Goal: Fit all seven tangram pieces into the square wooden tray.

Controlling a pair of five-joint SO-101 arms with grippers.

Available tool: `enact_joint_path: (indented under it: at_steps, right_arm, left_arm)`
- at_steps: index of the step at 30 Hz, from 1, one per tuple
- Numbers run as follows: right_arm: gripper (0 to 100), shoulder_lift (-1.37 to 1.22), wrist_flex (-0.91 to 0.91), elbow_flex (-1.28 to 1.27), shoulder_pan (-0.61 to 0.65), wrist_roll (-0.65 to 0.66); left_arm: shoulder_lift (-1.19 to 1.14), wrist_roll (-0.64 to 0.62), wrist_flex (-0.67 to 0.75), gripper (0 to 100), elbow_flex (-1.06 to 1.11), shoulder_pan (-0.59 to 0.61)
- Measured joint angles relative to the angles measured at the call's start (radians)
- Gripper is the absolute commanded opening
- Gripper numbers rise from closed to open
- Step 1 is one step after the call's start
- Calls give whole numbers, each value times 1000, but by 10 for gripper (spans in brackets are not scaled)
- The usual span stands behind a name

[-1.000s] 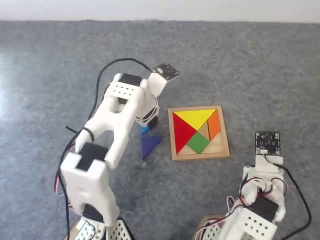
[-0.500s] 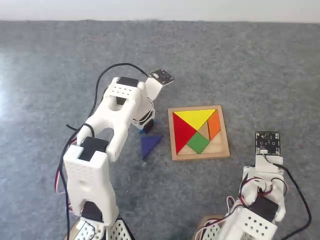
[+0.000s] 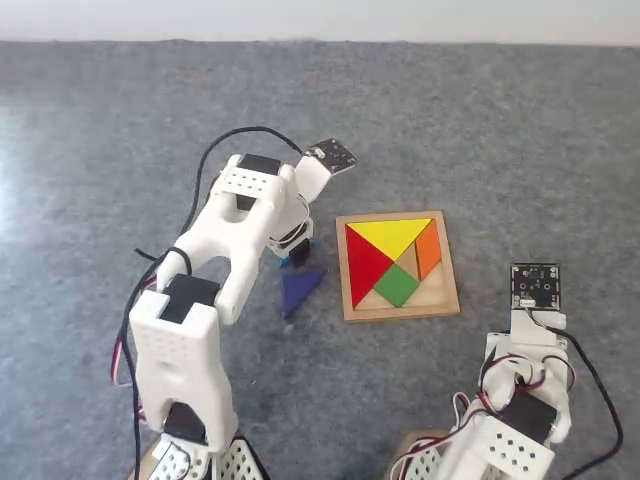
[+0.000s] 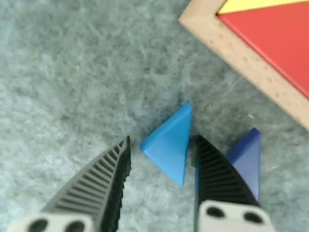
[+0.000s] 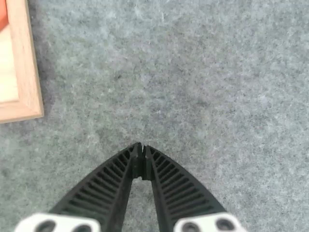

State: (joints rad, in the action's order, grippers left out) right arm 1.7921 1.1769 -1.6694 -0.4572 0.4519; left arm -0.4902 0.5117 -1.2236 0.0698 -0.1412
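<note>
the left gripper point(image 4: 162, 141), jaws wide, straddles the light blue triangle point(image 4: 169, 145) on the carpet point(image 3: 500, 130) near the wooden tray point(image 3: 401, 312); a dark blue triangle point(image 3: 298, 289) lies just beside. the right gripper point(image 5: 143, 149) has jaws pressed together, empty.

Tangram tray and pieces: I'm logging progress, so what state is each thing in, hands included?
Left hand: open.
Right hand: shut, empty.
Tray: partly filled, four pieces in.
Light blue triangle: outside tray, between left hand's fingers.
Dark blue triangle: outside tray, on carpet.
</note>
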Motion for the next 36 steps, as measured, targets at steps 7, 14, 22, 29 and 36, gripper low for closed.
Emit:
enact_joint_path:
  at_steps: [7,14,22,29,36]
  right_arm:
    - [6,0,0,0,0,0]
    - [6,0,0,0,0,0]
    - [6,0,0,0,0,0]
    - [6,0,0,0,0,0]
    - [6,0,0,0,0,0]
  left_arm:
    - [0,71,2,188,0,-6]
    - [0,75,-69,55,-3,-58]
    - [2,-2,-114,36,9,-81]
    - [97,-37,-169,27,12,-89]
    - [276,-38,-249,29,41,-95]
